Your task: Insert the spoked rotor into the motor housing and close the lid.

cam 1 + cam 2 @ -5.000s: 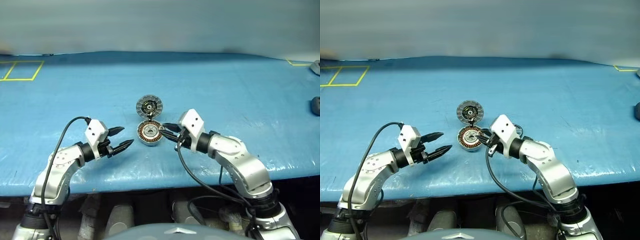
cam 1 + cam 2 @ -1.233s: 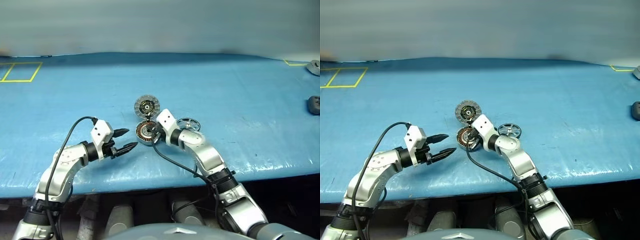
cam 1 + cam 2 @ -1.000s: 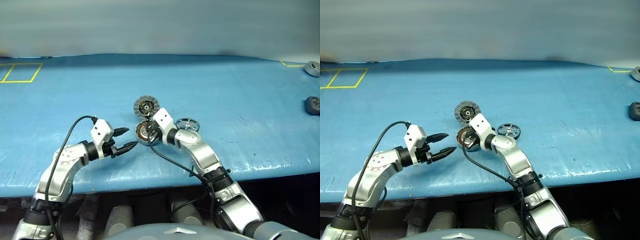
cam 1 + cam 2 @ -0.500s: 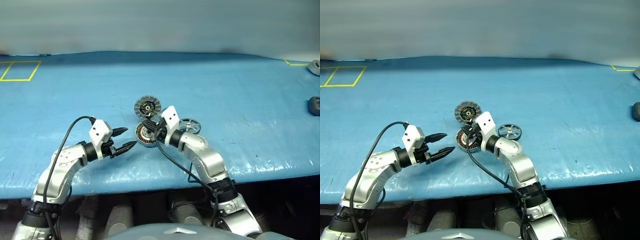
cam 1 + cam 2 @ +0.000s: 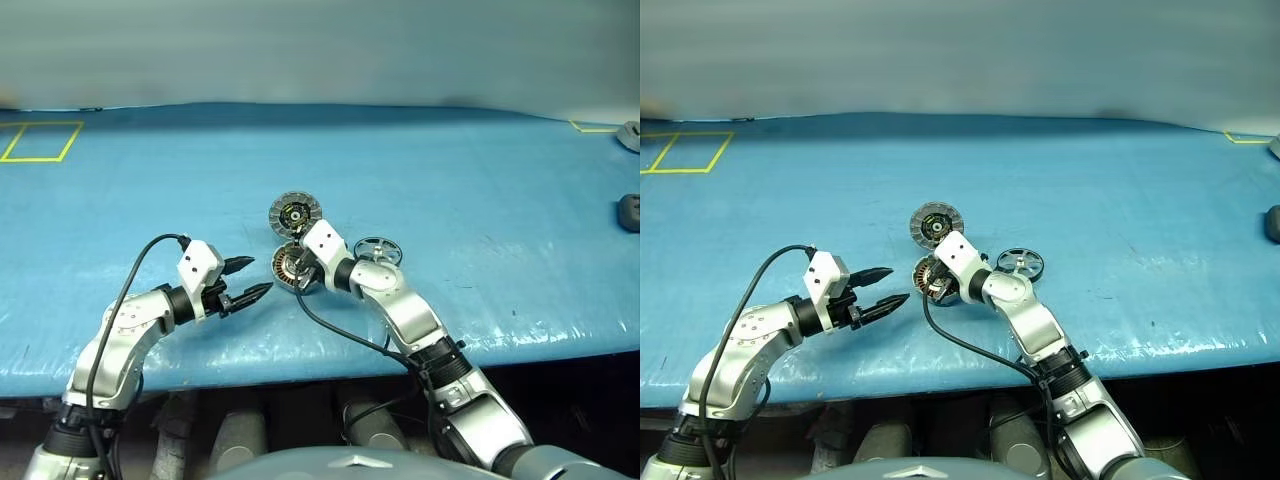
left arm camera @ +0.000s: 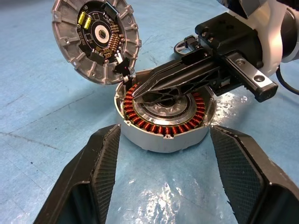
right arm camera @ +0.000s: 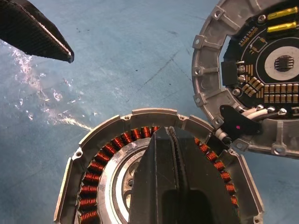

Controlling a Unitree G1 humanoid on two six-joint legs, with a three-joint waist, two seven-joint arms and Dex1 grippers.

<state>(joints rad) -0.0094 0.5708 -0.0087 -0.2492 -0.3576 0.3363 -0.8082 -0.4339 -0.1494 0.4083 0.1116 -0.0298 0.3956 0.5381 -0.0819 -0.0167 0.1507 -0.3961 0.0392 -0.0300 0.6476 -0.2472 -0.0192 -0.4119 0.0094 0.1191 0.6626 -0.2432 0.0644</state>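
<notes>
The motor housing (image 5: 286, 272) sits open on the blue table, its copper windings (image 6: 140, 122) showing around a silver hub. Its lid (image 5: 295, 213) stands swung back at the far side, circuit face (image 7: 273, 60) up, joined by a black hinge. The spoked rotor (image 5: 376, 249) lies flat just right of the housing, behind my right arm. My right gripper (image 7: 169, 134) is shut with nothing in it, and its tips rest over the windings at the far rim (image 6: 136, 93). My left gripper (image 5: 258, 276) hovers open just left of the housing, a finger (image 6: 100, 161) on either side in the wrist view.
A dark object (image 5: 628, 210) and a grey one (image 5: 628, 134) lie at the far right edge. A yellow tape square (image 5: 40, 141) marks the far left. The table's front edge runs just under both forearms.
Earlier my right gripper was higher up and beside the housing; it has since rolled and come down over the housing. The left gripper has kept still.
</notes>
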